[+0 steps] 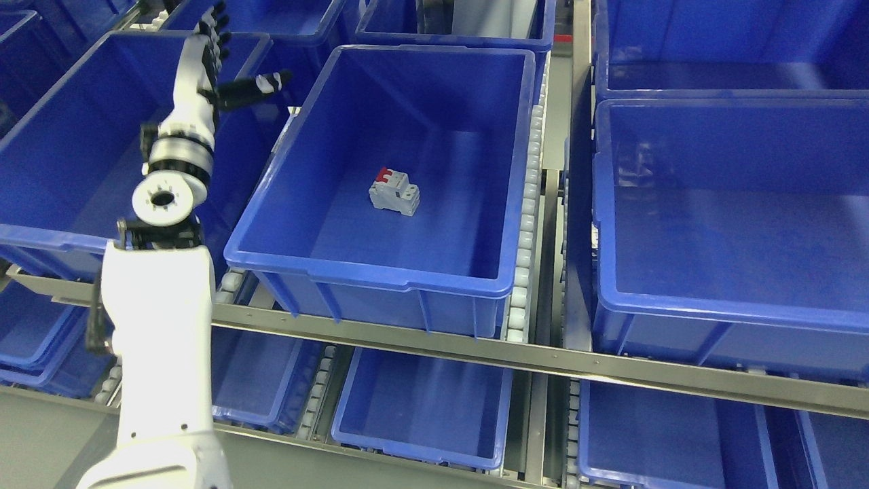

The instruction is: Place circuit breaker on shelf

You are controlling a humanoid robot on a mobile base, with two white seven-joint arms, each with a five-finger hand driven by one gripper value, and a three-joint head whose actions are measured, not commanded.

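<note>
A small grey circuit breaker (pixel 394 192) with a red switch lies on the floor of the middle blue bin (pixel 380 272) on the shelf. My left hand (pixel 227 68) is raised over the left blue bin (pixel 41 234), up and to the left of the breaker. Its fingers are spread and hold nothing, with the thumb pointing right toward the middle bin's rim. The white left forearm rises from the lower left corner. The right arm does not show.
Large blue bins (pixel 726 305) stand on the right and behind. A metal shelf rail (pixel 475 350) runs across the front, with white rollers (pixel 523 272) between bins. More blue bins (pixel 424 414) sit on the lower shelf level.
</note>
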